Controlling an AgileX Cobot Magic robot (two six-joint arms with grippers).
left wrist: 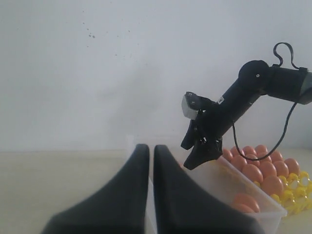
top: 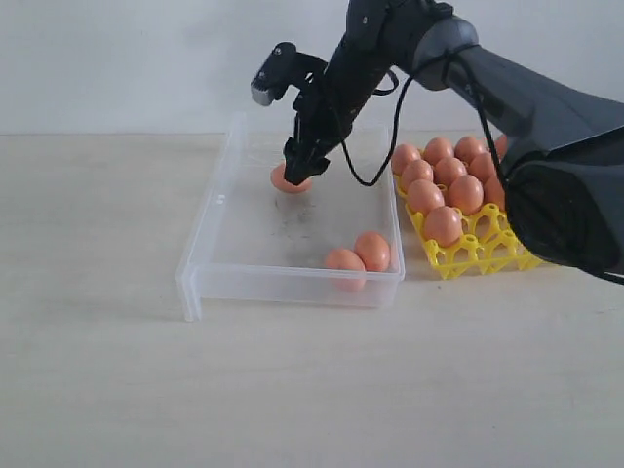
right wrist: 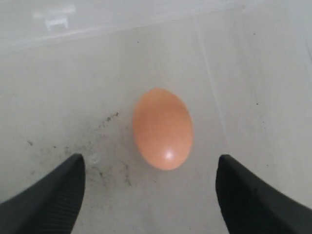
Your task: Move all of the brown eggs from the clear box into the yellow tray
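Closest to the exterior camera is the front wall of the clear box point(top: 292, 285), and just behind it, in the near right corner, two brown eggs point(top: 372, 251) lie touching each other. Beside the box on the right sits the yellow tray point(top: 468, 255): its front cups show bare lattice, while the rows behind hold ten or so eggs packed side by side. Farther back, near the box's far end, a lone brown egg point(top: 289, 179) rests on the scuffed floor, and the right gripper point(top: 306, 161) hangs directly over it. From its wrist camera I see both fingers spread wide, one on each side of the egg, touching nothing. So I judge I am at the pick step for this egg, with three left in the box. Next I need to lower a little, close gently so the smooth shell does not squirt out, then lift clear of the wall and carry it to an empty front cup. The left gripper point(left wrist: 151, 185) waits off the box's end, jaws pressed together and holding nothing.
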